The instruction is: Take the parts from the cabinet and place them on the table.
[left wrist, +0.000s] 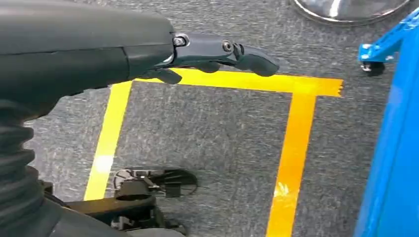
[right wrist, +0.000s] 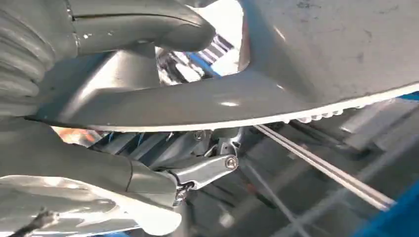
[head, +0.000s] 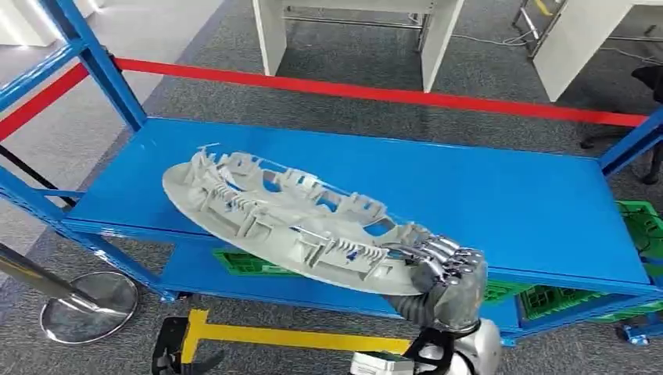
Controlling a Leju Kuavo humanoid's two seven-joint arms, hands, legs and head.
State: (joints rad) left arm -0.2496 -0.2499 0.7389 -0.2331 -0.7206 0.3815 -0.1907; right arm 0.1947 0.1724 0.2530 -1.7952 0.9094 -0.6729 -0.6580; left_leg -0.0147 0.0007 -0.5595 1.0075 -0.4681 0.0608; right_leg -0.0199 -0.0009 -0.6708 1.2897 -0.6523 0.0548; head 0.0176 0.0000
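Right hand point(head: 442, 269) gripping grey part point(head: 289, 219) over shelf point(head: 500, 195) front edge; lift level, clear of edge; left hand point(left wrist: 217, 54) empty, fingers apart.

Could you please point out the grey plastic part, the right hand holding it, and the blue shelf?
Grey plastic part point(head: 274, 211): head view, ribbed middle.
Right hand point(head: 446, 269): head view, knuckles.
Blue shelf point(head: 500, 195): head view, bare top.

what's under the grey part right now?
Under the grey part: the blue shelf and, at its near end, the right hand gripping it. Whether its far end touches the shelf is hidden.
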